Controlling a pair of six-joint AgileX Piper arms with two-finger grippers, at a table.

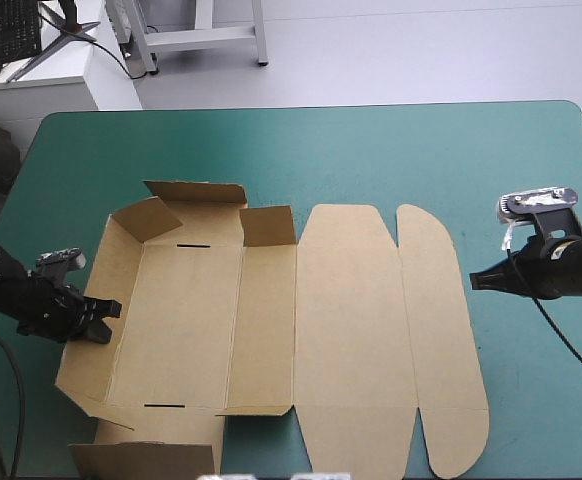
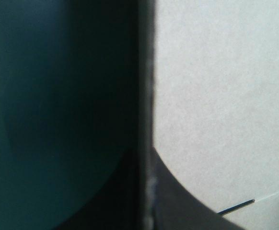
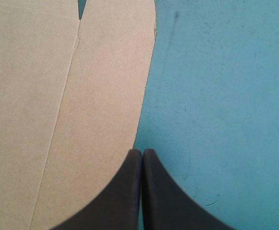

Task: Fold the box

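Your left gripper [image 1: 99, 322] has its black fingers drawn all but together on the box [image 1: 341, 330], pinching the raised left wall about midway along its length. In the left wrist view the wall's edge runs straight up between the fingers. Brown board lies on one side of it and the teal-green cover [image 2: 43, 120] on the other. A thin dark slot [image 2: 236, 206] shows in the board near the finger on that side.

Outward from this grip, the box's left part is half formed. The held wall leans outward, and the corner flaps [image 1: 176, 205] at the box's far-left corner stand up. A small flap [image 1: 268, 226] rises at the far edge of the next panel. The floor panel beside the held wall lies flat. The wide panel [image 1: 346, 330] and the rounded end flap [image 1: 436, 340] also lie flat on the cover, at the box's right end.

Your right gripper [image 1: 474, 279] is on the box's right side, well apart from the left gripper. Its fingers are pressed together into one pointed arch and hold nothing. The tip points toward the box, just beside the curved outer edge of the rounded end flap. It does not touch the board
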